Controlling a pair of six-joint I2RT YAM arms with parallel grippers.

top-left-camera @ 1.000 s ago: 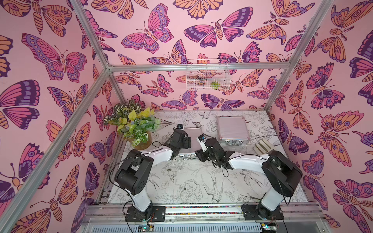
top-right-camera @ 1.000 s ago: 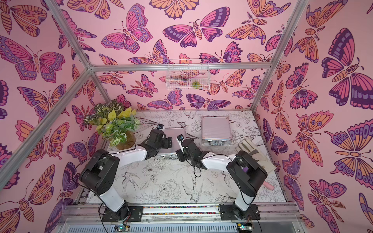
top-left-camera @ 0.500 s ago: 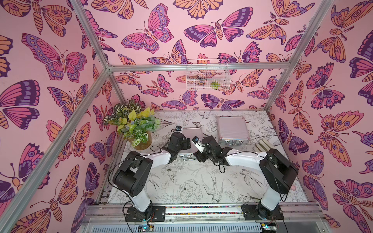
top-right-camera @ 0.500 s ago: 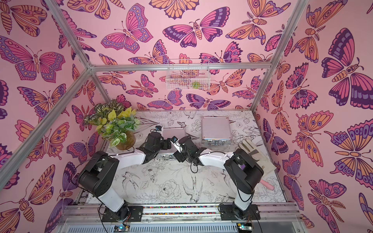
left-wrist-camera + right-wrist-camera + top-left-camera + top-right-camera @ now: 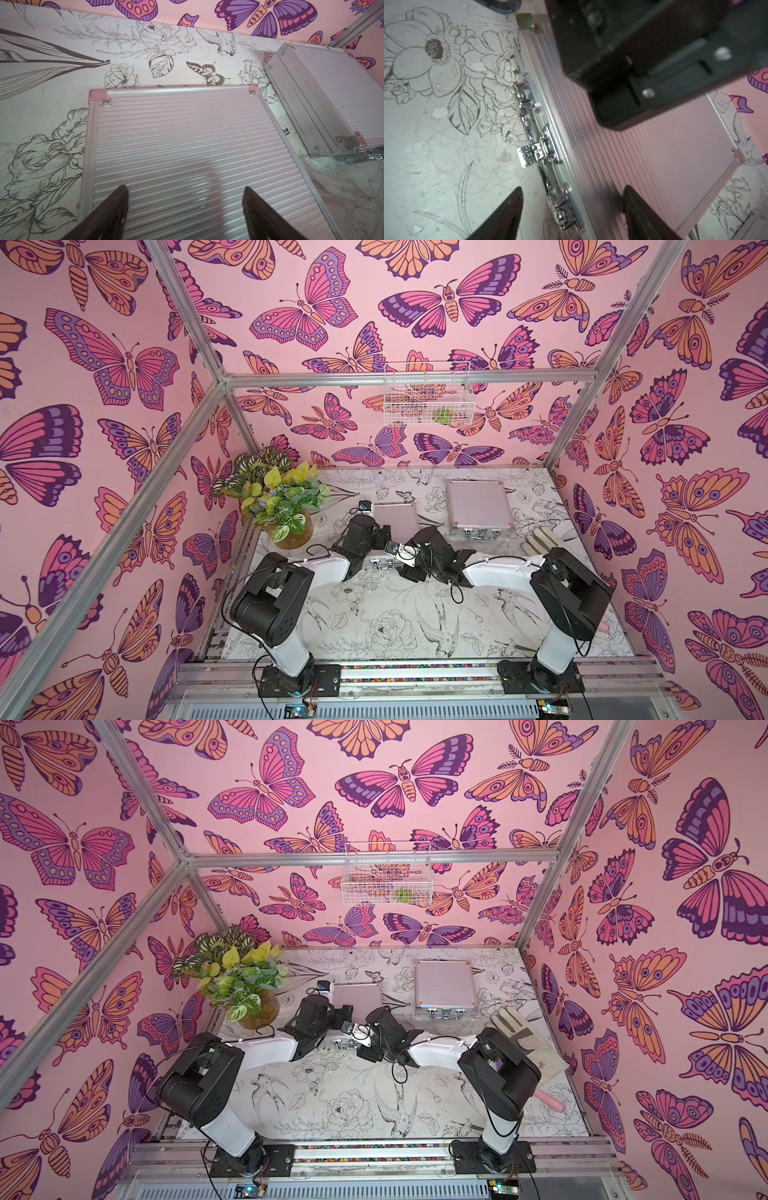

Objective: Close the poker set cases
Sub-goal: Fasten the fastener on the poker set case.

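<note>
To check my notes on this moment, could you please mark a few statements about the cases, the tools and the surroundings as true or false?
1. The near case and the far case both lie with their lids down. True.
2. The left tool is clamped on the near case. False: it is open above the ribbed lid and holds nothing.
3. The right tool is shut. False: its fingers stand apart, beside a latch on the near case's front edge.
4. A potted plant stands on the table. True.
5. The wall basket is empty. False: the wire basket holds a green thing.
</note>
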